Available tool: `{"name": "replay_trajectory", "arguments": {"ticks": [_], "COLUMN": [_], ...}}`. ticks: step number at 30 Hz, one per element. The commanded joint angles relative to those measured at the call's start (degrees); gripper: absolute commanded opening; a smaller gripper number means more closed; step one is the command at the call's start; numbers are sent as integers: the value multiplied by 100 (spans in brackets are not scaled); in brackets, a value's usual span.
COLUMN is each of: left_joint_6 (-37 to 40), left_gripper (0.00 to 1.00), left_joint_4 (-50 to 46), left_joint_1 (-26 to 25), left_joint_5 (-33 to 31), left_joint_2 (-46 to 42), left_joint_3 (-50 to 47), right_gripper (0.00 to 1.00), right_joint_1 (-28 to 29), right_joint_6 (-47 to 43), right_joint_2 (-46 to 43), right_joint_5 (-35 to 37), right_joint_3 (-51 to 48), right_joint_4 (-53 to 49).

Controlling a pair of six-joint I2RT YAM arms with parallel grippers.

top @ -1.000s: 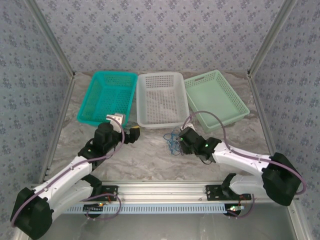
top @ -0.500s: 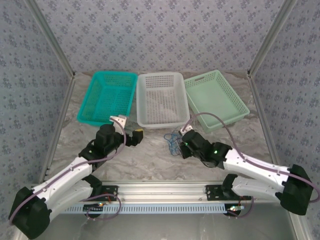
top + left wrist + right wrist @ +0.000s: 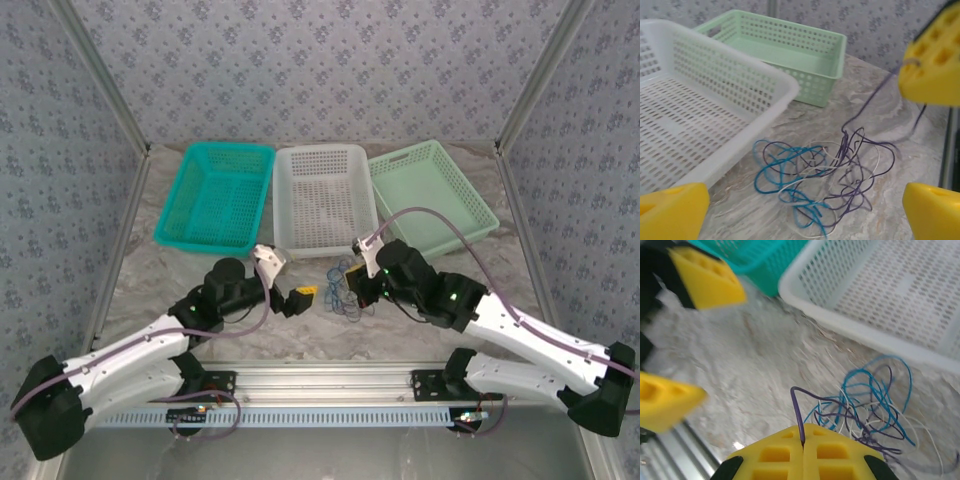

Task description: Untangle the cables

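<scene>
The cables are a loose tangle of blue, dark purple and whitish wires on the marble table, just in front of the white basket. My right gripper is shut on a dark purple cable, which rises in a loop out of the tangle. In the top view the right gripper sits at the tangle's right edge. My left gripper is open, just left of the tangle and pointing at it. In the left wrist view the cables lie ahead of the left gripper, apart from its fingertips.
Three baskets stand in a row behind the cables: teal, white and pale green. The white basket's front rim is right beside the tangle. Metal frame rails run along the table's near edge.
My right gripper has shut on the purple cable and its arm has swung up and over the tangle. My left arm has moved right and forward, toward the tangle, still open.
</scene>
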Motion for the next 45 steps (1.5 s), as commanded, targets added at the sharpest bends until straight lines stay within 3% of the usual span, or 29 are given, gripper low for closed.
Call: {"name": "replay_trajectory", "arguments": {"ticks": [1,19,24,28,38,45], "left_joint_6": [274,9,-154,-403,-780,-774], "left_gripper": [99,97,90,86,81,81], "left_joint_4": [328,1597,1257,1229,1027,844], "left_joint_1": [-107,-912,-989,-1065,-1109,-1110], "left_joint_5": [201,-1180,-1680,-2071,-2395,-2574], "left_joint_2": [280,1923,2629,3057,3180,3191], "left_joint_3": [323,944,1487,1684,1269,1163], "right_gripper": [0,0,0,0,0,0], "right_joint_1": [40,50,55,68,-12,-206], "right_joint_6": [-135,50,51,66,-249,-641], "right_joint_2": [-36,52,-114,-122,-610,-630], "right_joint_5": [-273,-834,-1229,-1435,-419,-205], "right_joint_3": [287,649,784,1093,2341,3093], "right_joint_4": [-294,71,365,39,-1439,-1583]}}
